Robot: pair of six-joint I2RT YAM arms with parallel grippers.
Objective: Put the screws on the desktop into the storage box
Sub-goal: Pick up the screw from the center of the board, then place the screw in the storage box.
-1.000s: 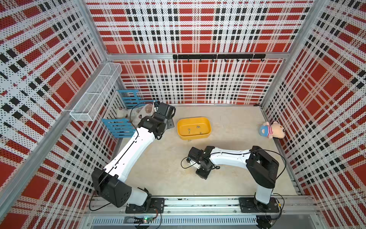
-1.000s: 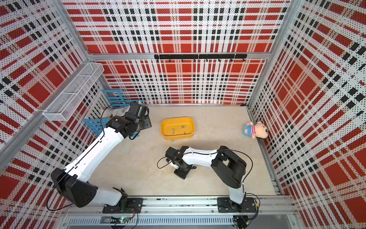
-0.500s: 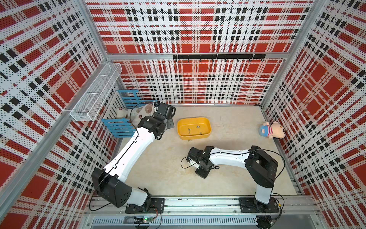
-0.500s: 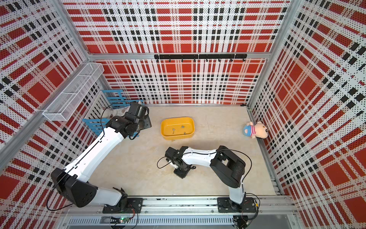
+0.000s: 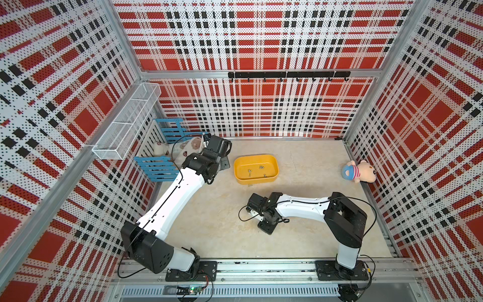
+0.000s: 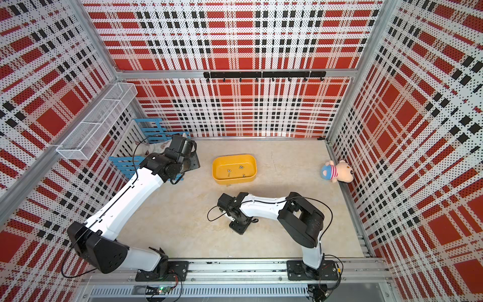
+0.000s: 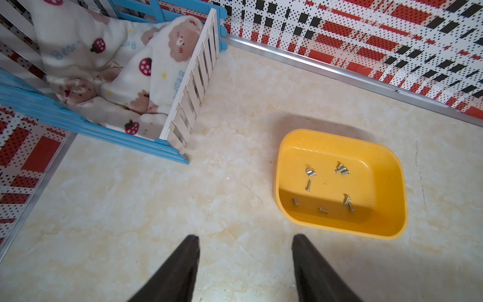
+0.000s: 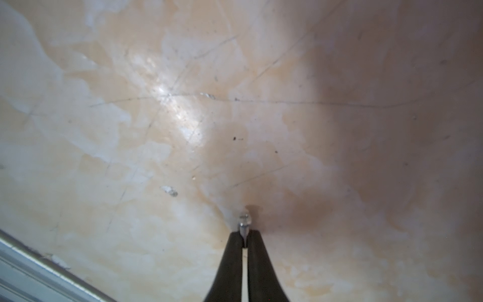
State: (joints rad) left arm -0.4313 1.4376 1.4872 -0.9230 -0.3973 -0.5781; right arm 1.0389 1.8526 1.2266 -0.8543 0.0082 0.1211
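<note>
The right fingers point(image 8: 234, 257) are pressed together on a single screw point(image 8: 245, 221). They pinch its shank at the very tips, with the rounded head poking out beyond them. This is low at the bench point(image 5: 209, 222), on the side of the storage box point(image 5: 255, 181) that faces the arm bases and some way clear of its long wall. With so thin a hold, the lift is best made straight up and slowly, without twisting the wrist, since a knock or a jerk could roll the screw out of the tips. It should then be carried over the box's rim, and the fingers parted low above the box floor so it does not bounce out. Several screws point(image 7: 341, 169) already lie inside the storage box. One loose screw point(image 5: 250, 185) lies on the bench just beside its near wall and is probably the next to fetch. The left fingers point(image 7: 180, 269) are spread and hold nothing, hovering over bare bench off the box's short end.
</note>
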